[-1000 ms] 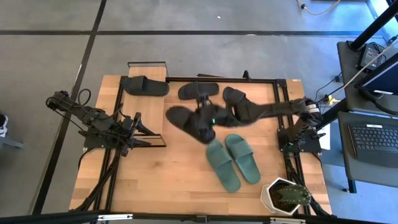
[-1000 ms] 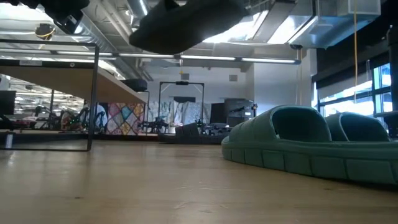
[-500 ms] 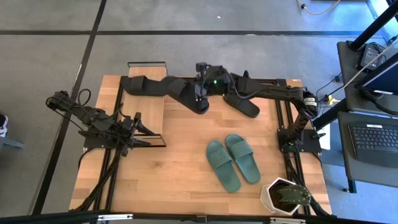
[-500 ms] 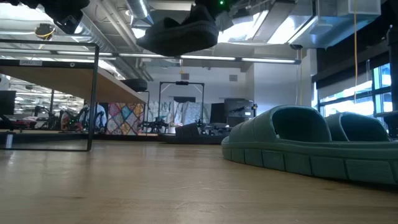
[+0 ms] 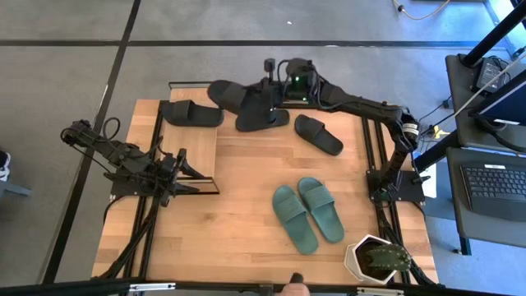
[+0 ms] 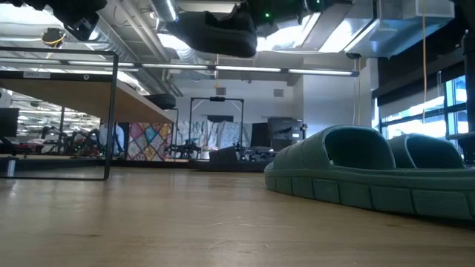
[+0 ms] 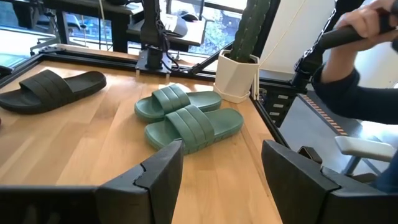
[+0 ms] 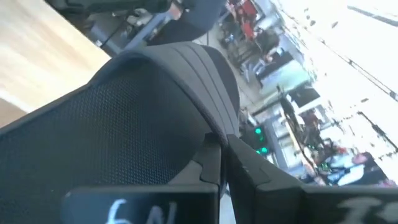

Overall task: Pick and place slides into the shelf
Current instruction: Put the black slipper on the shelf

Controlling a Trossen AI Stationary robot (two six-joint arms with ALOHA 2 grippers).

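My right gripper [image 5: 273, 97] is shut on a black slide [image 5: 230, 93] high over the table's far edge, just right of the shelf [image 5: 197, 150]. The low view shows that slide [image 6: 215, 33] well above the table. One black slide [image 5: 191, 113] lies flat on the far end of the shelf's top board. Two more black slides [image 5: 265, 121] [image 5: 319, 134] lie on the table at the far side, and the teal pair [image 5: 308, 212] lies sole down nearer the front. My left gripper [image 7: 221, 168] waits open at the shelf's near end. My right gripper has the black slide by the edge of its wide strap [image 8: 205, 127], pinched between the two fingers [image 8: 214, 165]. The fingers come roughly level from the table's right side. The slide is lifted clear and reaches out from the fingers toward the shelf.
A potted cactus [image 5: 376, 260] stands at the near right corner. A person [image 7: 357, 68] is beside the table near that corner. Bare wood lies between the shelf and the teal pair.
My right gripper has carried the black slide from over the table's middle toward the far edge, rising a little and turning as it went. It has stayed shut on the slide. The other slides have not moved.
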